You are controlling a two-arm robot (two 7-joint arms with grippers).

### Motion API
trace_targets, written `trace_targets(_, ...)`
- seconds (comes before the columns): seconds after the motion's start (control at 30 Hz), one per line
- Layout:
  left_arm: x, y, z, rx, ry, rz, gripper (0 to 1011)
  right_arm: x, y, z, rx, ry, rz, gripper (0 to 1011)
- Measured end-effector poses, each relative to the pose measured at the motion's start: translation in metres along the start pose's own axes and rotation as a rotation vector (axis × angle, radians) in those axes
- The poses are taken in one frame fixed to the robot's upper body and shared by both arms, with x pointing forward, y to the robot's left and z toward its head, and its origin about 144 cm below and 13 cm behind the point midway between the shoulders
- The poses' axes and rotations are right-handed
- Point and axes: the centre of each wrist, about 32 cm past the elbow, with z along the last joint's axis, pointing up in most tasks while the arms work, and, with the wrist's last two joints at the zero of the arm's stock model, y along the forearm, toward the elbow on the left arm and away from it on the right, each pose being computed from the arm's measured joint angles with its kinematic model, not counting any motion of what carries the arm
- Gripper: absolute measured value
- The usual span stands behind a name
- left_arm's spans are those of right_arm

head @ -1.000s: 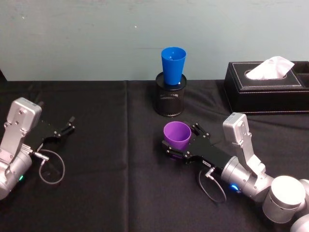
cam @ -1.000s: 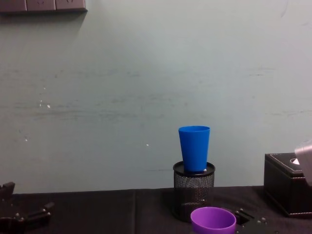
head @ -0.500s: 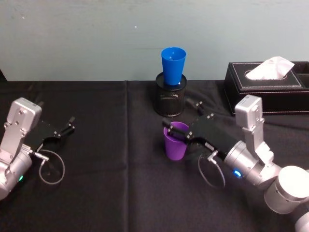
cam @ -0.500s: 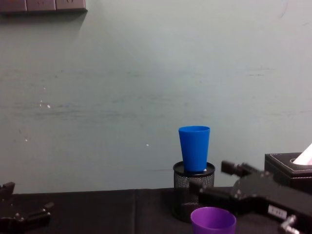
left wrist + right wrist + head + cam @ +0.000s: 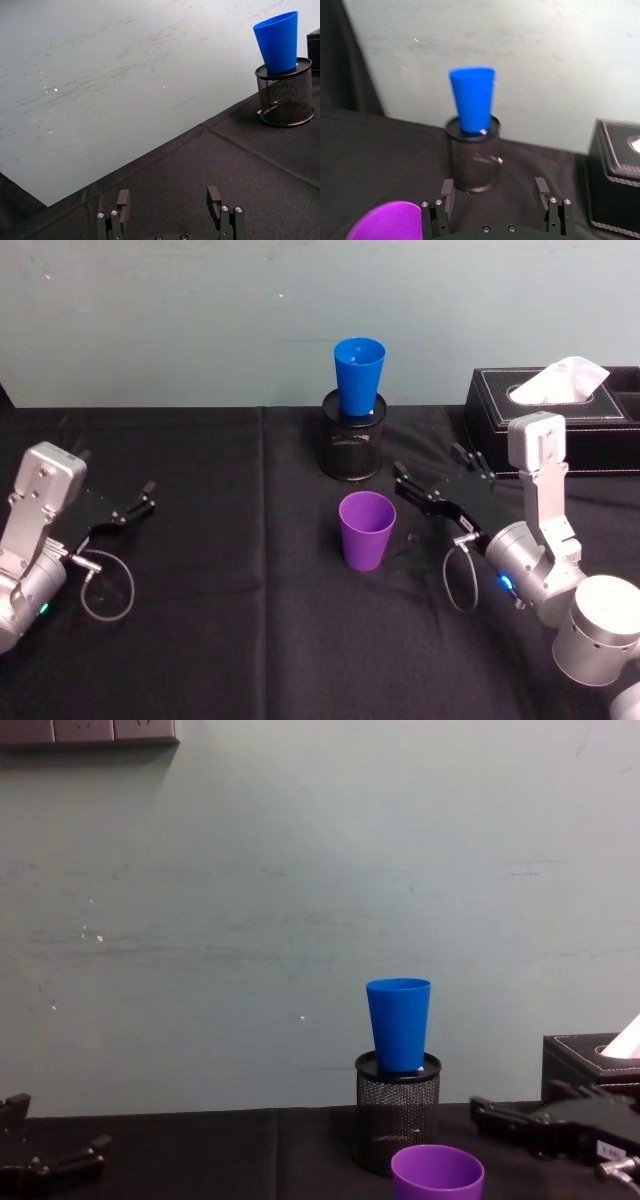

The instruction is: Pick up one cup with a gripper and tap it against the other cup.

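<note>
Change: the purple cup [image 5: 366, 529] is clear of the right gripper's open jaws — half a second ago it was between them; now it stands upright at frame centre on the black surface [image 5: 240, 640].
Right gripper [image 5: 437, 478]: drawn back right of it, jaws wide and empty.
Blue cup [image 5: 359, 375]: upper centre, standing on the mesh pen holder [image 5: 352, 448].
Left gripper [image 5: 135, 502]: parked far left, jaws apart.
Meaning: the tap is not underway — a grasp is still necessary.

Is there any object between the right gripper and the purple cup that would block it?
Nothing visible does. The right gripper is open, just to the right of the purple cup, with bare black tablecloth between them. The mesh pen holder stands farther back.
</note>
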Motion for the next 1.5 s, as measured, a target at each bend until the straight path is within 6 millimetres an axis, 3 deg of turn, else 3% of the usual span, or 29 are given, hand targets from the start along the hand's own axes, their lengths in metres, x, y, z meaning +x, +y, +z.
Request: trace_targets(1.5,0.0000,0.0000,0.0000,0.000,0.000,0.000,1000,0.0021,0.0037,-0.0013,-0.035,0.015,-0.025,1003)
